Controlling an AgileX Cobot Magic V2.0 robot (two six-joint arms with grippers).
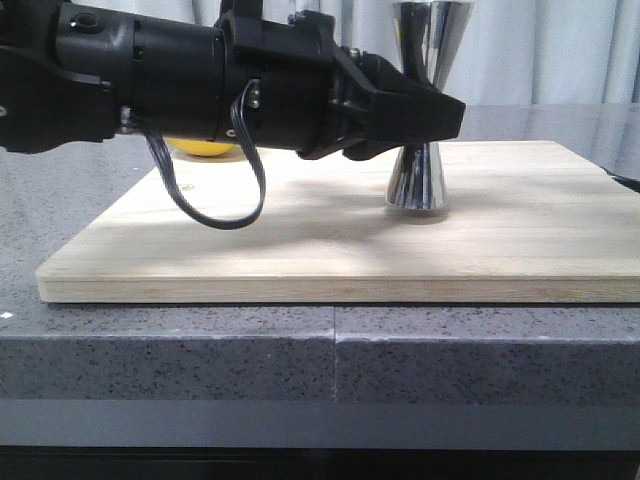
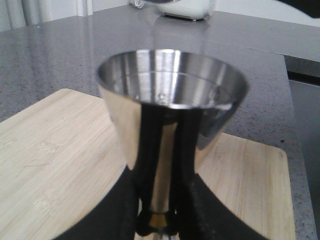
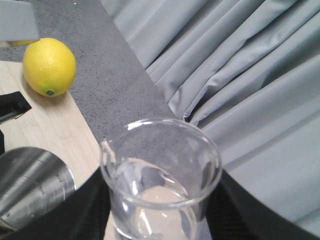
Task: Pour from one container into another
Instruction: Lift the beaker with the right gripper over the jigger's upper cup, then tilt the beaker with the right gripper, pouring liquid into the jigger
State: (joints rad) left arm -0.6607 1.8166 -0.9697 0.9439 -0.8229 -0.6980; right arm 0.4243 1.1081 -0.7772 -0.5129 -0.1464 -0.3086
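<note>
The steel jigger [image 1: 420, 180] stands upright on the wooden board [image 1: 300, 250]. My left gripper [image 1: 440, 115] reaches in from the left and is shut on its narrow waist. In the left wrist view the jigger [image 2: 170, 85] fills the frame with its open cup on top, a gold band [image 2: 159, 218] at the waist, and my left gripper [image 2: 160, 220] clamped there. In the right wrist view the clear glass beaker [image 3: 160, 170] holds what looks like some clear liquid, with my right gripper [image 3: 160, 210] shut on it. The jigger [image 3: 30, 185] is close beside it. Beaker and right gripper are out of the front view.
A yellow lemon [image 3: 49, 66] lies at the board's far left corner and peeks out under my left arm [image 1: 205, 148]. A black cable loop [image 1: 215, 200] hangs from that arm. The board rests on a grey speckled counter [image 1: 330, 360]. Grey curtains [image 3: 240, 75] hang behind.
</note>
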